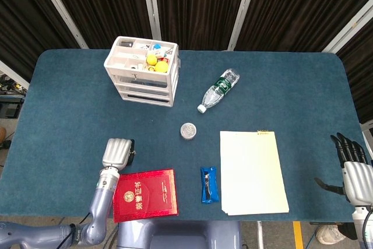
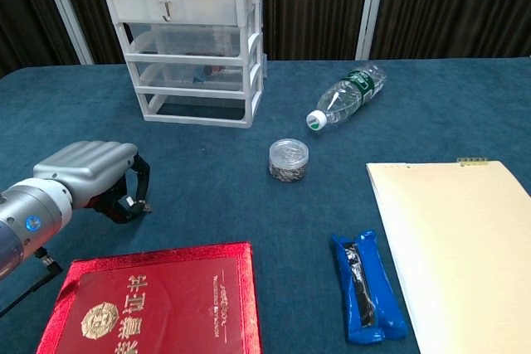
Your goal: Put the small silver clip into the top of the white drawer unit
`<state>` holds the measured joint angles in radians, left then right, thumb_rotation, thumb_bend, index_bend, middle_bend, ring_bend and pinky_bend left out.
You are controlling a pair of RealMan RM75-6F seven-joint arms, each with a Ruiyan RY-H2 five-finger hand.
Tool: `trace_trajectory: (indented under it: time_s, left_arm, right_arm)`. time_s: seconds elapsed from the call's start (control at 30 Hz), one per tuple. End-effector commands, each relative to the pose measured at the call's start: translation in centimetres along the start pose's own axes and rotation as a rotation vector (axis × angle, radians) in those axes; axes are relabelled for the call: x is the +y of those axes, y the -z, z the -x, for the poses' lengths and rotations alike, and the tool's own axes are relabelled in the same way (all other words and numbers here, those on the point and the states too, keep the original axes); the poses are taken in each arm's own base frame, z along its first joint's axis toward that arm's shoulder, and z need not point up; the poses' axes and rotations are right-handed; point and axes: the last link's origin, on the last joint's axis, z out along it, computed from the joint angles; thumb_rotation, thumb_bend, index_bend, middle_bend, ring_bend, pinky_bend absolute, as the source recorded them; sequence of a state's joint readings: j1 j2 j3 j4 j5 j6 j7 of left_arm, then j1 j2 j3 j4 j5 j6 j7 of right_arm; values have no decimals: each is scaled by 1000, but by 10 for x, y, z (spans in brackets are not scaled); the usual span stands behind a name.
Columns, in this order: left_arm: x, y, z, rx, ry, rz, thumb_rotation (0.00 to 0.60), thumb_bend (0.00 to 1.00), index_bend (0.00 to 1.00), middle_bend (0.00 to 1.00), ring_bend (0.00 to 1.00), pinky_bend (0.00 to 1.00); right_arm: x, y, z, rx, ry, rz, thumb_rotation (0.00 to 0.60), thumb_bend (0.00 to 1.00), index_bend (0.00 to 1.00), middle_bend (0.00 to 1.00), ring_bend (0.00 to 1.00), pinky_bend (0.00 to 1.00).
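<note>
The small silver clip [image 2: 138, 203] lies low by the table's near left, just above the red booklet. My left hand [image 2: 87, 173] curls over it, and dark fingertips [image 2: 143, 181] pinch it against the thumb. From the head view only a sliver of the clip [image 1: 133, 154] shows beside the left hand [image 1: 116, 153]. The white drawer unit [image 1: 141, 80] stands at the far left, its open top tray holding yellow and other small items. In the chest view the drawer unit [image 2: 195, 47] is well beyond the hand. My right hand [image 1: 352, 170] hangs off the table's right edge, fingers spread, holding nothing.
A red booklet [image 2: 153, 304] lies just near of the left hand. A small round jar [image 2: 288, 159] sits mid-table, a plastic bottle [image 2: 348, 93] lies beyond it, a blue packet [image 2: 369, 288] and a pale yellow pad [image 2: 465, 246] lie to the right.
</note>
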<state>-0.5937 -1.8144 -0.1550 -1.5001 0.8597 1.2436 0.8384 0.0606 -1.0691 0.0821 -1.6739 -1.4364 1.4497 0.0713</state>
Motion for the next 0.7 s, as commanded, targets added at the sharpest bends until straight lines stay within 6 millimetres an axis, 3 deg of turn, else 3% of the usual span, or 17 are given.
trace_trajectory:
  time_s: [0.03,0.33,0.7]
  left_arm:
    - [0,0,-1,0,1,1,600,451,568,1000,901,780]
    - [-3,-3,-15,51,-21,26,600,452,569,1000,900,779]
    - [-16,-13,-75,235,-149,102,600,451,573,1000,898,777]
  right_arm:
    - [0,0,0,1,1,0,600,28,24,0,0,0]
    - [1,0,0,-2,-2,7,600,28,24,0,0,0]
    - [0,1,0,-5,1,8,600,28,24,0,0,0]
